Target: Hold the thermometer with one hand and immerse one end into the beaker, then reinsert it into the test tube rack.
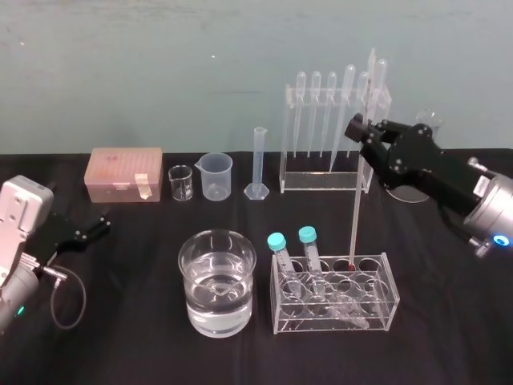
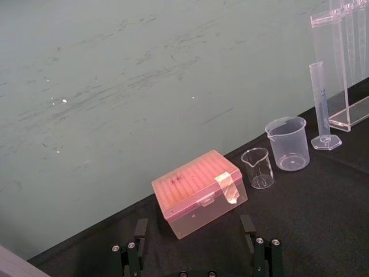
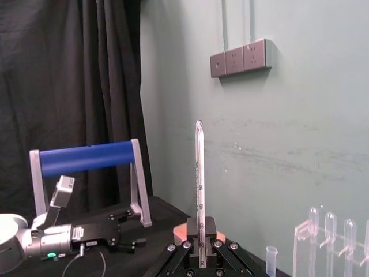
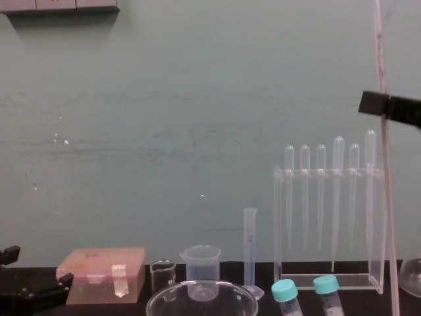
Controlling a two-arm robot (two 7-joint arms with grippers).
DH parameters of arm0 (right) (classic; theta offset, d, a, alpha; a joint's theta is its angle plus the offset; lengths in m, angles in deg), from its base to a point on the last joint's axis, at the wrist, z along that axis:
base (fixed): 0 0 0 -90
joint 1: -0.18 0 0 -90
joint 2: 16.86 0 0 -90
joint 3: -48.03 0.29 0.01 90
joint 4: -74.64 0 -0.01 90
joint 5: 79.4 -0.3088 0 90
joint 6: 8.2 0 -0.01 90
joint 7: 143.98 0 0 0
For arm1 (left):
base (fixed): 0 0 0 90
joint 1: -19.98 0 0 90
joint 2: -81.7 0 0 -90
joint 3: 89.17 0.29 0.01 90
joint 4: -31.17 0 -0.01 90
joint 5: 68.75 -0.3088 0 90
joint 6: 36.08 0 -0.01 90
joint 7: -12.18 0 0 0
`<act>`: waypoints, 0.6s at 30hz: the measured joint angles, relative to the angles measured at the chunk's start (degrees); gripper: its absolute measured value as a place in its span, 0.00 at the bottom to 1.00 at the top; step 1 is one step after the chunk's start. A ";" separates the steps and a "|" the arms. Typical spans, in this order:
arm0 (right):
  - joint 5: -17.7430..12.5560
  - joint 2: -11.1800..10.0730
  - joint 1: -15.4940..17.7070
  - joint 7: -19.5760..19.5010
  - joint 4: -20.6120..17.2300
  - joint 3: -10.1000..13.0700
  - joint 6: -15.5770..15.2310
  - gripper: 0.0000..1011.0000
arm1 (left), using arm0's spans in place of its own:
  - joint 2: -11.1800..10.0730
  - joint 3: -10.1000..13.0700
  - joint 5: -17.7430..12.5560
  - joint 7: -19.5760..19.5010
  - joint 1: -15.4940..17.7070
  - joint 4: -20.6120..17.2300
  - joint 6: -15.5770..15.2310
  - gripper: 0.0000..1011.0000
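**Head view:** The right gripper (image 1: 365, 132) is raised over the right side of the table, its jaws clamped on the upper part of the thermometer (image 1: 356, 208). The thermometer stands almost upright. Its red lower end is at a back-row hole of the test tube rack (image 1: 386, 309). The beaker (image 1: 189, 261), part-filled with clear liquid, stands just left of the rack. The left gripper (image 1: 94, 228) lies low at the table's left edge.

**Left wrist view:** The left gripper (image 2: 196, 257) has its jaws wide apart with nothing between them.

**Right wrist view:** The thermometer (image 3: 199, 184) rises straight up from between the right gripper's fingers (image 3: 185, 247).

**Chest view:** The thermometer (image 4: 386, 197) crosses in front of the pipette stand (image 4: 329, 174).
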 joint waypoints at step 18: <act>2.27 5.11 -2.86 6.19 8.84 -2.14 4.03 0.06 | 0.00 0.00 0.00 0.00 0.00 0.00 0.00 1.00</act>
